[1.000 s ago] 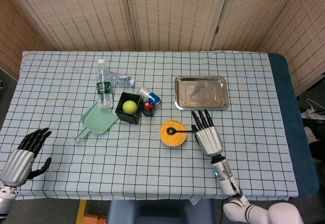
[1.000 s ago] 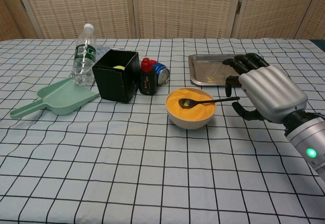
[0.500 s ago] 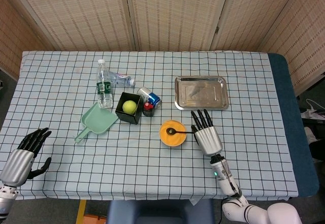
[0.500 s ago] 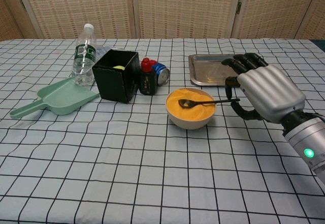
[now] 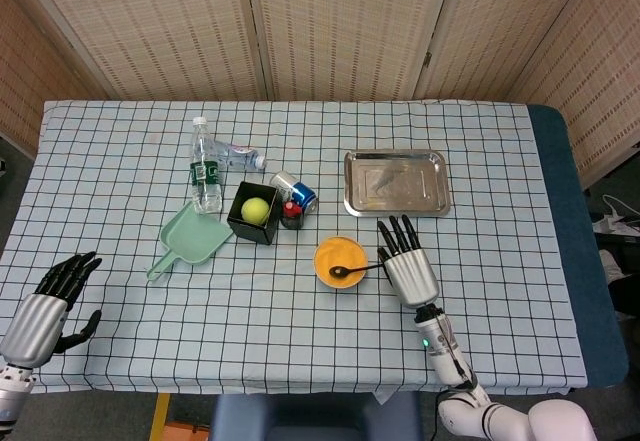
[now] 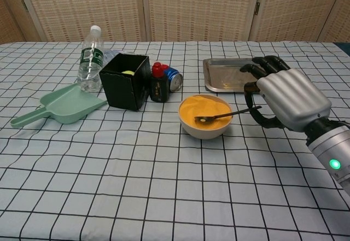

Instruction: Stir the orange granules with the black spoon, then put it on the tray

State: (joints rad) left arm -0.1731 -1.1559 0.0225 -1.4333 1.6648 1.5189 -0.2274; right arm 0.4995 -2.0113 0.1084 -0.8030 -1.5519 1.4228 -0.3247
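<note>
My left hand [image 5: 45, 306] rests off at the near left corner of the checked table [image 5: 120, 291], fingers apart and holding nothing; it has no part in this step. Moving rightward, a green scoop [image 6: 57, 105] lies flat, a water bottle [image 6: 89, 59] stands behind it, and a black box [image 6: 127, 80] with a yellow-green ball inside sits beside a small red-capped bottle [image 6: 159, 88] and a tipped can [image 6: 173, 79].

Next comes the bowl of orange granules [image 6: 205, 115], near the middle of the table. The black spoon [image 6: 227, 113] has its head down in the granules at the near side of the bowl, and its handle runs out over the rim to my right hand [image 6: 287, 96], which pinches the handle's end between thumb and finger. So I judge I am in the stirring step, with the placing not yet begun.

Behind my right hand, just beyond the bowl, the metal tray [image 5: 396, 182] waits with nothing on it. What follows, I reckon, calls for sweeping the spoon head round through the granules without tipping the bowl, then lifting it clear of the rim and carrying it back to the tray.
</note>
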